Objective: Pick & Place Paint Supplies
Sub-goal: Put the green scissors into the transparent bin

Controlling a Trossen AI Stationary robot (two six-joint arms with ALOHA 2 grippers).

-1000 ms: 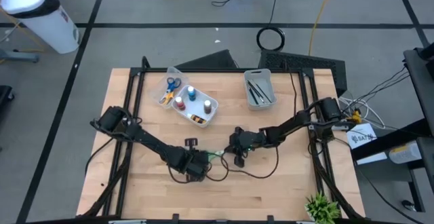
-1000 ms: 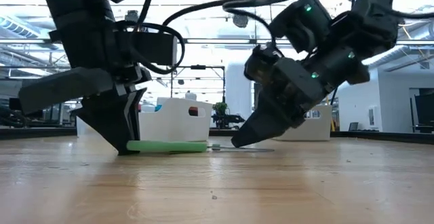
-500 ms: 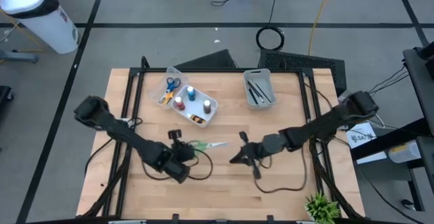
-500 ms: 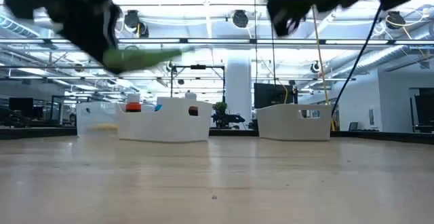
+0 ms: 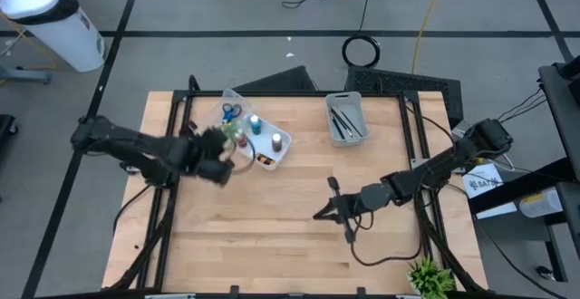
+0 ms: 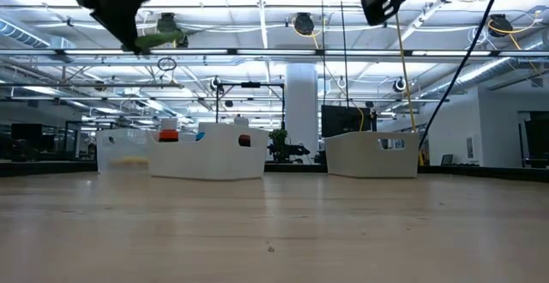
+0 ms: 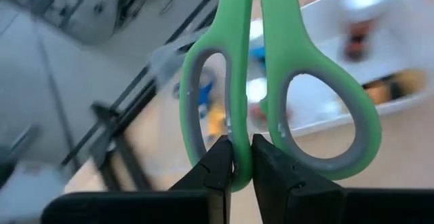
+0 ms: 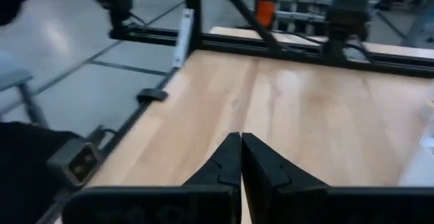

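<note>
Green scissors [image 7: 271, 81] now lifted beside clear bin [image 5: 272, 149], left hand [image 7: 236, 157] clamped.

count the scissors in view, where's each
2 that I can make out: green-handled scissors clamped in the left pincer above the clear bin, and blue-handled scissors lying in that bin's far end. Others may be hidden.
</note>
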